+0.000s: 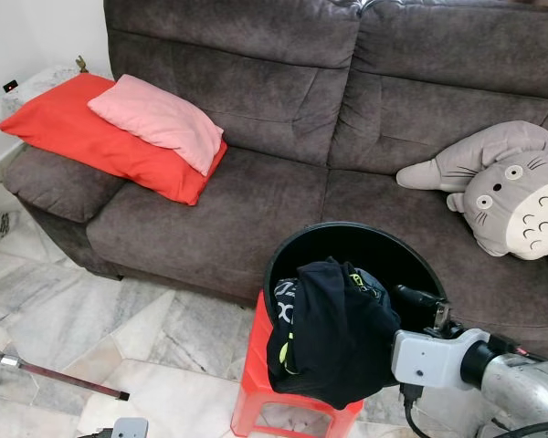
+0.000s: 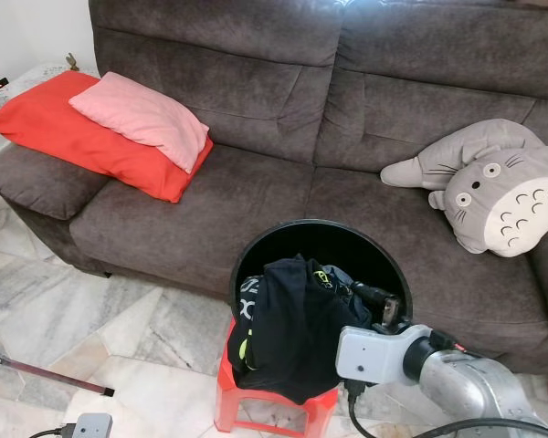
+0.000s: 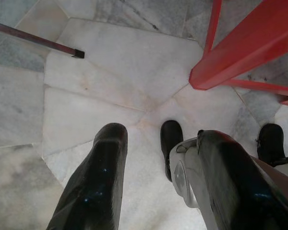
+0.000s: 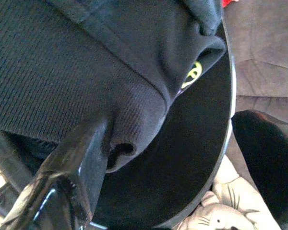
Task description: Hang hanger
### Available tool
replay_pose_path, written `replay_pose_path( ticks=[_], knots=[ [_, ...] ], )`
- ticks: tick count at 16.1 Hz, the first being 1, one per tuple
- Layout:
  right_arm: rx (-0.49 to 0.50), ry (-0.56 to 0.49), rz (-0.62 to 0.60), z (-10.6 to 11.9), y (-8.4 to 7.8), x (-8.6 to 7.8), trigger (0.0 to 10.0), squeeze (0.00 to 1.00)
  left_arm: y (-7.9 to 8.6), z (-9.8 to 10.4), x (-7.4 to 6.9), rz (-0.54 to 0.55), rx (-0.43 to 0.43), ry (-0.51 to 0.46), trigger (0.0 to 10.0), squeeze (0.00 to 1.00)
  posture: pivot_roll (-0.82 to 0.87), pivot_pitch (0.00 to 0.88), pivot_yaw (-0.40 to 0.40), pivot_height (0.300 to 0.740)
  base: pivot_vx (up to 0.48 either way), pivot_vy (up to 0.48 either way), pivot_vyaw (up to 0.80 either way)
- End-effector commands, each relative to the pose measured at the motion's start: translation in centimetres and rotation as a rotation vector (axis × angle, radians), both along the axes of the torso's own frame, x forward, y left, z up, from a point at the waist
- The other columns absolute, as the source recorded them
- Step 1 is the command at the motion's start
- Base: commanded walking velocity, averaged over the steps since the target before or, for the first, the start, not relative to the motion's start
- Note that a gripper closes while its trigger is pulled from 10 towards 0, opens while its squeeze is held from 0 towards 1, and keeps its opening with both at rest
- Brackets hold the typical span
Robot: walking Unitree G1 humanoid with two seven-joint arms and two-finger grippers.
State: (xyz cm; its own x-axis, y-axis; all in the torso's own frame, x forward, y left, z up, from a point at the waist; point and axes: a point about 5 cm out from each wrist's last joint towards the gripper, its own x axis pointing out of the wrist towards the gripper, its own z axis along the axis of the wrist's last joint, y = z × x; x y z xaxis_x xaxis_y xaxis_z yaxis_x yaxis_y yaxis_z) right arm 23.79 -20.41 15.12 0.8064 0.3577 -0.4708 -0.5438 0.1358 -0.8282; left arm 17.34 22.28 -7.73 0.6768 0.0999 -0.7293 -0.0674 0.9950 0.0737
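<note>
Right arm: the silver forearm and white wrist block enter at the lower right of the head views, nearest the camera.
Right gripper (image 1: 418,299): reaching over the bucket's right rim; in the right wrist view its two black fingers (image 4: 72,167) stand apart, one touching a fold of the dark cloth, the other off to the side, with nothing clamped between them.
Left gripper (image 3: 158,187): hangs low over the floor, fingers spread, holding nothing.
Black garment (image 1: 333,328): dark knit cloth with yellow-green trim, heaped in the bucket and spilling over its near rim and down the front.
Bucket (image 1: 347,232): round and black, standing on the stool.
Stool (image 1: 256,365): red plastic, on the floor in front of the sofa.
Floor (image 1: 91,310): pale marble tiles; a thin dark red rod (image 1: 68,377) lies at the lower left.
Hanger: I cannot make one out; whether anything sits under the cloth cannot be told.
Sofa (image 1: 256,109): dark brown, behind the stool.
Red cushion (image 1: 82,132): on the sofa's left end.
Pink pillow (image 1: 160,119): lying on the red cushion.
Grey plush toy (image 1: 507,187): on the right seat, leaning against the backrest.
</note>
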Motion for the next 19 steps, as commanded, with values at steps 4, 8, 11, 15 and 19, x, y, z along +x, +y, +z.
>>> replay_pose_path(
  ticks=[4, 8, 11, 15, 19],
  knots=[
    [-0.037, 0.137, 0.038, -0.1, -1.0, -1.4, 10.0, 0.00, 0.1, -0.6, -1.1, -0.010, -0.002, 0.054, 10.0, 0.00, -0.08, 0.173, -0.025, 0.740, 0.000, 0.000, 0.00],
    [-0.081, 0.157, 0.021, -0.1, -1.9, -1.5, 10.0, 0.00, 0.0, -0.6, -1.1, -0.012, -0.004, 0.056, 10.0, 0.00, -0.08, 0.175, -0.024, 0.740, 0.000, 0.000, 0.00],
    [-0.143, 0.134, 0.009, -0.1, -2.8, -1.2, 10.0, 0.00, 0.0, -0.5, -1.0, -0.014, -0.003, 0.053, 10.0, 0.00, -0.08, 0.175, -0.024, 0.740, 0.000, 0.000, 0.00],
    [-0.152, 0.080, 0.008, 0.1, -2.7, -0.8, 10.0, 0.00, 0.0, -0.5, -0.9, -0.015, -0.001, 0.047, 10.0, 0.00, -0.08, 0.175, -0.022, 0.740, 0.000, 0.000, 0.00],
    [-0.104, 0.016, 0.011, -0.1, -2.2, -0.2, 10.0, 0.00, 0.1, -0.5, -0.9, -0.015, 0.001, 0.047, 10.0, 0.00, -0.08, 0.174, -0.023, 0.740, 0.000, 0.000, 0.00]
  ],
)
